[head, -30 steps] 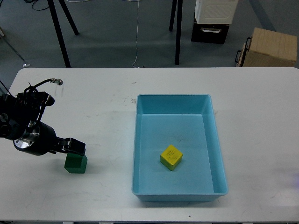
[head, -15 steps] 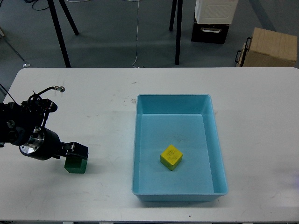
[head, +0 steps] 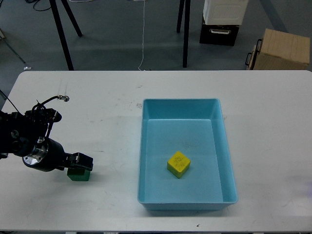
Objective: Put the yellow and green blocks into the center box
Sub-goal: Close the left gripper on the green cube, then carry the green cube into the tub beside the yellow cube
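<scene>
While my left gripper [head: 80,162] covers the green block [head: 78,175] at lower left, grasp unconfirmed; I seat fingers squarely before lifting. Yellow block [head: 178,164]: inside blue box [head: 180,103], centre frame.

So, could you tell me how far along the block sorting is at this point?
About halfway. The yellow block already lies inside the blue box. The left gripper is down over the green block, which sits on the table left of the box; lifting and placing it remain.
</scene>
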